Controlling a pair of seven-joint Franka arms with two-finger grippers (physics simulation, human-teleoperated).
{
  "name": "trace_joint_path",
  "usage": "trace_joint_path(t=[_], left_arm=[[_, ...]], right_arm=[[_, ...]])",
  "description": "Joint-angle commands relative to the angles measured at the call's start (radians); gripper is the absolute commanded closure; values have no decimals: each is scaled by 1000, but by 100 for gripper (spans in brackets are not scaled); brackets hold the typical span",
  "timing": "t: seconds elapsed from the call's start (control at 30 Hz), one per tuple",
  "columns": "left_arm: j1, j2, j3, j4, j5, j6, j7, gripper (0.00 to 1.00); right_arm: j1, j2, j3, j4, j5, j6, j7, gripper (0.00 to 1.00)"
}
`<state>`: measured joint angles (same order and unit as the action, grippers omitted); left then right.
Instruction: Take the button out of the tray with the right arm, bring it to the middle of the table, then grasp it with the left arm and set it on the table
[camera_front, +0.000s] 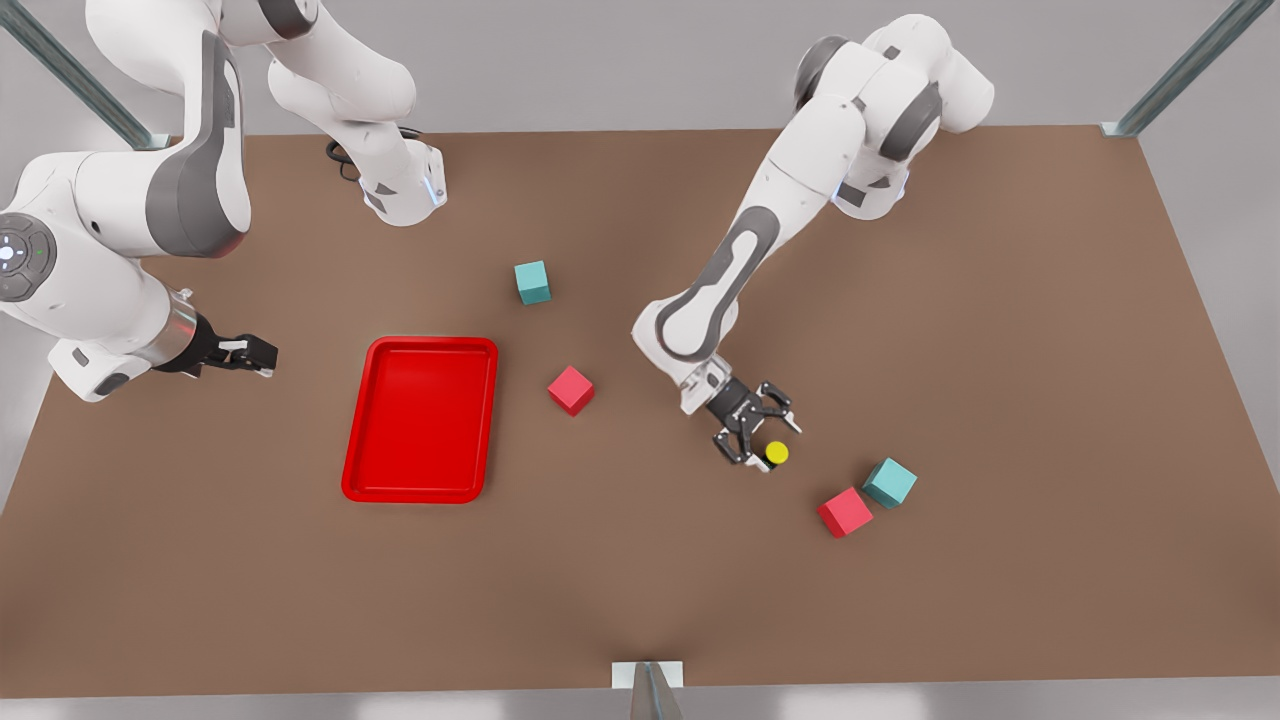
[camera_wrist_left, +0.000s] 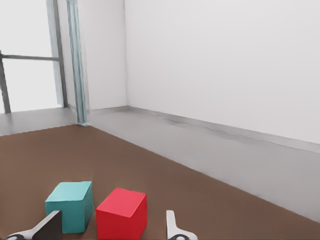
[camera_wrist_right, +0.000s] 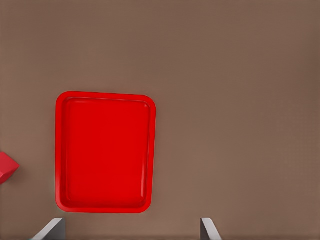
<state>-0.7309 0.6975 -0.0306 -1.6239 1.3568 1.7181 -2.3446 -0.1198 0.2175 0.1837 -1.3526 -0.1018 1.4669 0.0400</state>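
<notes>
Button (camera_front: 776, 453) sits at the tips of the left gripper (camera_front: 757, 432), on the side of the claw nearer the camera and toward the front view's right; it is not hanging from the claw. The claw fingers (camera_front: 735, 447) stand wide open by the dark body with the yellow cap showing, though contact itself is hard to read; they do not pinch it.

What the next move turns on, in our judgement, is the open grip: the left arm does not hold the button, low and right of centre, and no release is left to make. The red cube (camera_front: 845, 512) and teal cube (camera_front: 889, 483) lie near, further right and closer to us, touching or almost touching each other. In the left wrist view those two, red (camera_wrist_left: 122, 213) and teal (camera_wrist_left: 70, 205), stand just ahead of the fingertips (camera_wrist_left: 172, 225), so we would lift the claw straight up and not drift toward them.

The right gripper (camera_front: 250, 352) waits well apart at the front view's left, beyond the tray (camera_front: 421, 494), its slim fingers spread and holding nothing. Its wrist view looks down on the tray (camera_wrist_right: 61, 150), which carries nothing inside. Another red cube (camera_front: 571, 389) and teal cube (camera_front: 532, 282) lie between the tray and the left arm, clear of the button.
</notes>
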Motion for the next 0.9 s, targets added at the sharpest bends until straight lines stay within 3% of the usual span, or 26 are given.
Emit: trace_joint_path(t=[0.0,0.03,0.07,0.1,0.17,0.2,0.27,0.33,0.87], left_arm=[[5,-131,23,36,-412,-5,1310,0],[10,-141,93,155,-771,-27,1717,0],[76,-138,202,336,-1193,-177,2131,0],[194,-138,238,433,-1360,-302,2350,0],[306,-222,233,535,-1390,-379,2470,0],[330,-392,230,455,-1380,-370,2447,0],[380,-526,189,328,-1380,-312,2450,0],[384,-529,173,266,-1380,-253,2452,0],[398,-529,132,268,-1380,-278,2458,0]], right_arm=[[0,-1,0,0,1,0,0,0],[0,-1,0,1,1,0,0,0],[0,-1,0,0,1,0,0,0],[2,-1,0,0,1,0,6,0],[3,0,0,0,7,0,12,0],[2,14,0,-2,1,1,5,0],[-3,40,0,0,1,1,3,0],[-6,45,0,1,4,1,6,0],[-18,71,-3,3,-7,13,14,0]])
